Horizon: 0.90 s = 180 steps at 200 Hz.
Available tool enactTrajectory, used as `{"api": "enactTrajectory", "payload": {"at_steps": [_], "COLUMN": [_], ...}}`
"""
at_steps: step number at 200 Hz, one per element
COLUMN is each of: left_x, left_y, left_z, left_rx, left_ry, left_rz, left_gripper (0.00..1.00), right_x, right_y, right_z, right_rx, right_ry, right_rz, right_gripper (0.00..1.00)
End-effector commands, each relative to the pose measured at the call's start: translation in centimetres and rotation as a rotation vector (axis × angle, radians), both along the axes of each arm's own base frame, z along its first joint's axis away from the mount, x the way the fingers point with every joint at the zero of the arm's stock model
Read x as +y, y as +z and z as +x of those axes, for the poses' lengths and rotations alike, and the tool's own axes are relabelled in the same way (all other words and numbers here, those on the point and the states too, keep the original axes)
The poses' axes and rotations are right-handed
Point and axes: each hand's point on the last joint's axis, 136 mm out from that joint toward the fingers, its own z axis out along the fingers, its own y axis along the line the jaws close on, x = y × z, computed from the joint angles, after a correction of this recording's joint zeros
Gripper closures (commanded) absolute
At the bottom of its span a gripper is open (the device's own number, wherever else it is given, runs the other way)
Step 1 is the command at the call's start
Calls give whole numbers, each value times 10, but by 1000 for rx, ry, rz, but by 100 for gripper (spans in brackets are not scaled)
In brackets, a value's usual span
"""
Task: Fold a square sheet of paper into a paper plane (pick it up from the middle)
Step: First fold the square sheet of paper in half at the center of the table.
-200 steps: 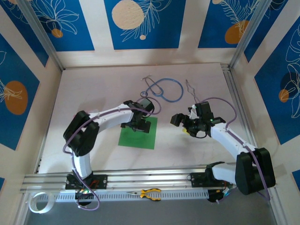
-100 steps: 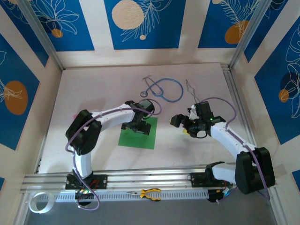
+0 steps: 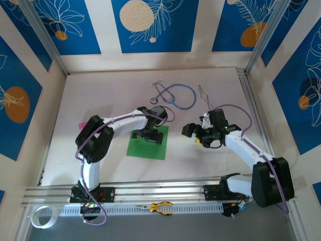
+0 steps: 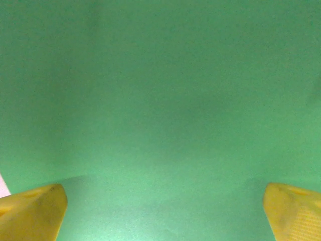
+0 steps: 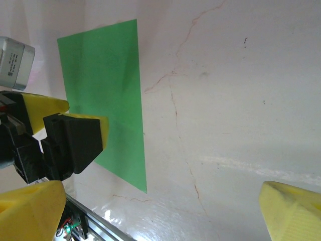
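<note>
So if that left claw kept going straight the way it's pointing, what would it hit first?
Most likely the square sheet of paper. The left gripper points down at it with its jaws open, and its wrist camera looks straight onto the green. I cannot tell how much gap is left.

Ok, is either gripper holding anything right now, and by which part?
Nothing is held. The left gripper stands open over the square sheet of paper, and the right gripper is open over the table.
</note>
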Motion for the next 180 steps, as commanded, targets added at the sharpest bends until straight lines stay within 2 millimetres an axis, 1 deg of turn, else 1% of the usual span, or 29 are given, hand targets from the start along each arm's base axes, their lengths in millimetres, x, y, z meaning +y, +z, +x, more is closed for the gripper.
{"api": "enactTrajectory", "payload": {"at_steps": [1, 38, 89, 115, 154, 180], "left_x": [-1, 5, 3, 0, -3, -4], "left_y": [-5, -12, -21, -13, 7, 4], "left_z": [0, -1, -3, -1, 12, 16], "left_rx": [31, 38, 53, 37, -14, -9], "left_ry": [25, 27, 39, 51, 74, 88], "left_rz": [5, 35, 30, 10, -25, -38], "left_gripper": [0, 0, 1, 0, 0, 1], "right_x": [3, 4, 4, 5, 6, 6], "right_y": [2, 2, 0, 1, 5, 6], "right_z": [-2, -2, -3, -3, -2, -2], "right_rx": [11, 12, 20, 19, 12, 11], "right_ry": [27, 32, 33, 37, 41, 42], "right_rz": [21, 23, 23, 26, 27, 30], "right_gripper": [1, 1, 1, 1, 1, 1]}}
